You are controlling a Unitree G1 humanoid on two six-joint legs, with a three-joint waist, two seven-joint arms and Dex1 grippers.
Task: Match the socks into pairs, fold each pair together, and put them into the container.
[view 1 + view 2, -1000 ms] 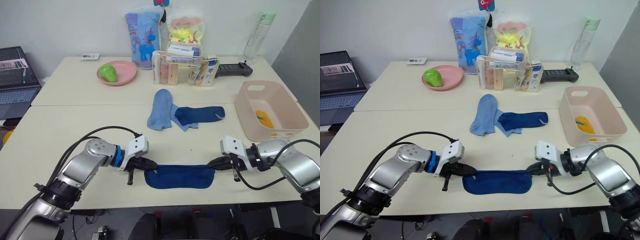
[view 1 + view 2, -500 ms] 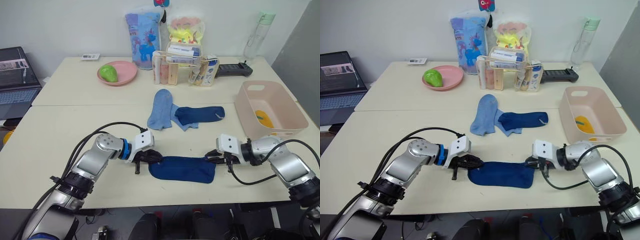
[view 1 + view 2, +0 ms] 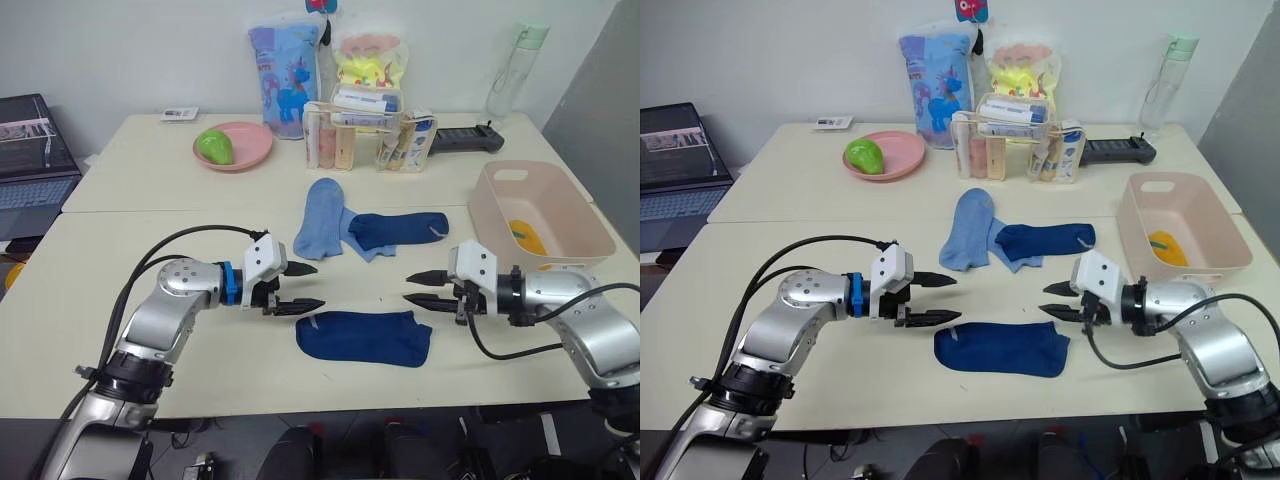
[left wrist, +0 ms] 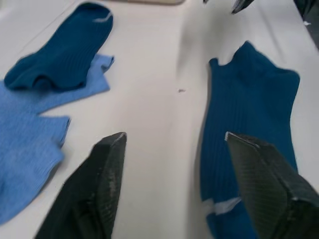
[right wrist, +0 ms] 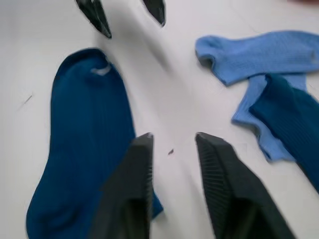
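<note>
Your left gripper (image 3: 298, 288) and right gripper (image 3: 425, 288) hover just above the table (image 3: 120, 250), both open, the left wider, and holding nothing, flanking the flat navy sock (image 3: 364, 337) that lies at 6 o'clock near the front edge. It is laid out lengthwise, seemingly as the base for its mate. That second navy sock (image 3: 397, 229) rests at the table's centre, overlapping the light blue socks (image 3: 322, 217), so it likely must be lifted clear before pairing. The pink basin (image 3: 560, 200) sits at 3 o'clock, within your right arm's reach, and already holds something mustard yellow (image 3: 529, 240), probably the yellow pair. At 11 o'clock, well clear, a pink plate (image 3: 250, 146) carries a green fruit-like object (image 3: 215, 146).
</note>
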